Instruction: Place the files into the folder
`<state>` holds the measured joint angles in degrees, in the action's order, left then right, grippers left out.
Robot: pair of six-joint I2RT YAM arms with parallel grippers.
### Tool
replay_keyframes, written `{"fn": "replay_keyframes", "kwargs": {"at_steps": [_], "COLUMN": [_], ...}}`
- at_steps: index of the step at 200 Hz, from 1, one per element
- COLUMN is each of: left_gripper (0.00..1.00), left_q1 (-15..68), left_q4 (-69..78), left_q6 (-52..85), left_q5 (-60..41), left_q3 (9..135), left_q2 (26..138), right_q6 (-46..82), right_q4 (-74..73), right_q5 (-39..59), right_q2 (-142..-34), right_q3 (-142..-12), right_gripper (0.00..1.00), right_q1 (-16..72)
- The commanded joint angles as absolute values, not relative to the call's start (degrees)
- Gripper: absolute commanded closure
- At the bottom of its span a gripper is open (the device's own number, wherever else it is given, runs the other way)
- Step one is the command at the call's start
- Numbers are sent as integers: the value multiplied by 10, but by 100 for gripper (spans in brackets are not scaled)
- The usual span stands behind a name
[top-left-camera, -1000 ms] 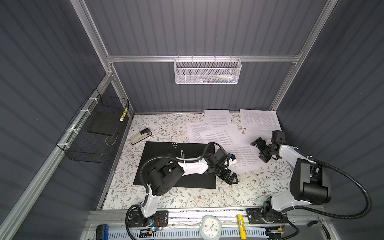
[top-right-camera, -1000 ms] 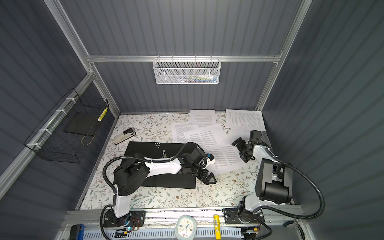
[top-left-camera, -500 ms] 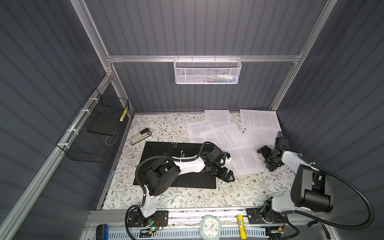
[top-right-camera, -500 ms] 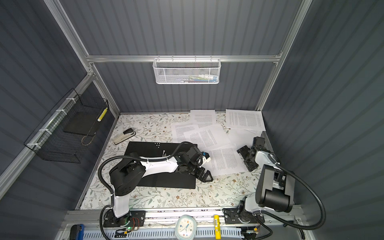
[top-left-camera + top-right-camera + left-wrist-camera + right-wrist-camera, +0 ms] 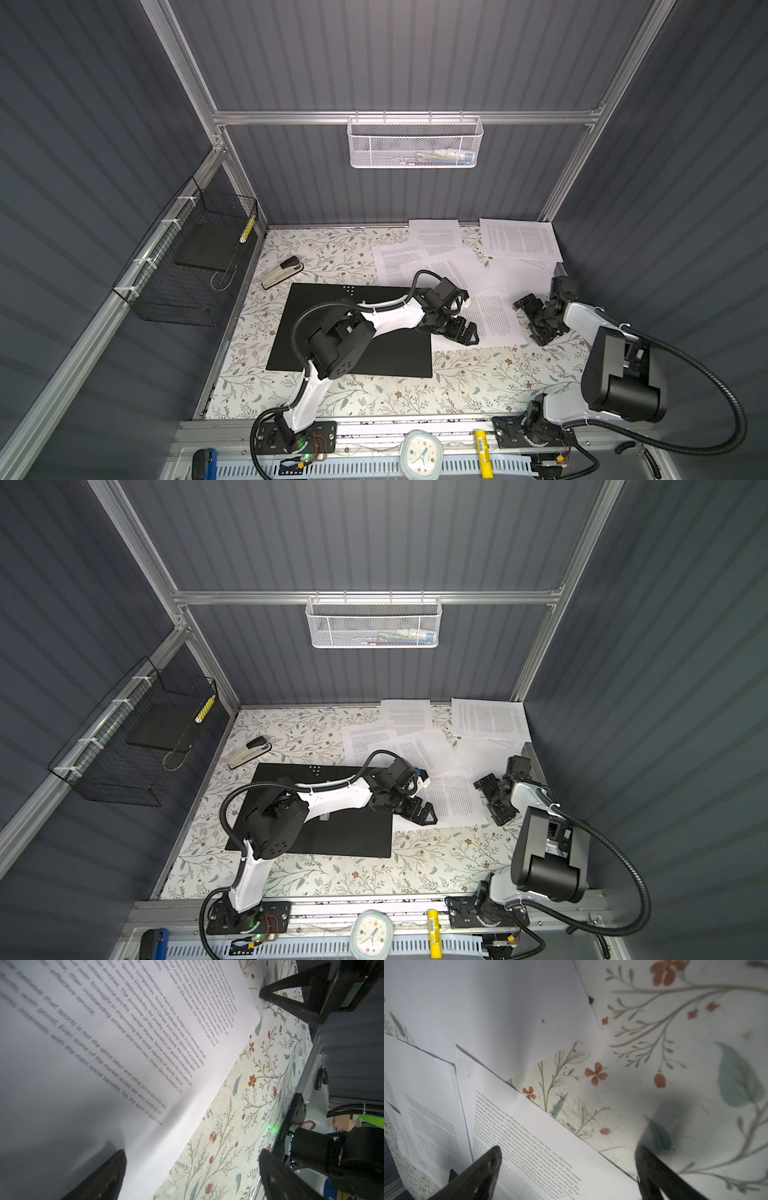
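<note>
The folder (image 5: pixel 374 357) (image 5: pixel 349 837) lies open and flat on the flowered table, black side up, with my left arm stretched across it. Several files (image 5: pixel 436 266) (image 5: pixel 490 721) are spread over the back right. One printed sheet (image 5: pixel 496 320) (image 5: pixel 104 1053) (image 5: pixel 539 1147) lies just right of the folder, between my grippers. My left gripper (image 5: pixel 465 330) (image 5: pixel 192 1165) is open low at that sheet's near left corner, one finger over the paper and one over the cloth. At the sheet's right edge my right gripper (image 5: pixel 536 324) (image 5: pixel 570 1157) also stands open, straddling the edge. Neither holds anything.
A stapler (image 5: pixel 282 272) lies behind the folder on the left. A black wire basket (image 5: pixel 187 266) hangs on the left wall and a white mesh basket (image 5: pixel 415 143) on the back wall. A clock (image 5: pixel 422 455) and a yellow marker (image 5: pixel 482 453) sit on the front rail.
My right gripper has come toward the front along the sheet's right edge. My left gripper has moved toward the back at the sheet's near left corner. Both have stayed open.
</note>
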<state>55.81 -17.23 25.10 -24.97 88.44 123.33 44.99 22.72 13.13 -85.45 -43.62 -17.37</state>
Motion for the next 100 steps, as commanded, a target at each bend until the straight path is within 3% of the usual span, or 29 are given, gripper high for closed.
{"fn": "replay_keyframes", "kwargs": {"at_steps": [1, 100], "left_gripper": [0, 0], "left_q1": [560, 515], "left_q4": [-222, -236], "left_q6": [241, 205], "left_q5": [-240, -229], "left_q3": [902, 842], "left_q2": [1263, 1279], "right_q6": [452, 454], "right_q4": [258, 280], "right_q5": [161, 197], "right_q2": [-882, -952], "right_q3": [-437, -457], "right_gripper": [1, 1], "right_q1": [-162, -109]}}
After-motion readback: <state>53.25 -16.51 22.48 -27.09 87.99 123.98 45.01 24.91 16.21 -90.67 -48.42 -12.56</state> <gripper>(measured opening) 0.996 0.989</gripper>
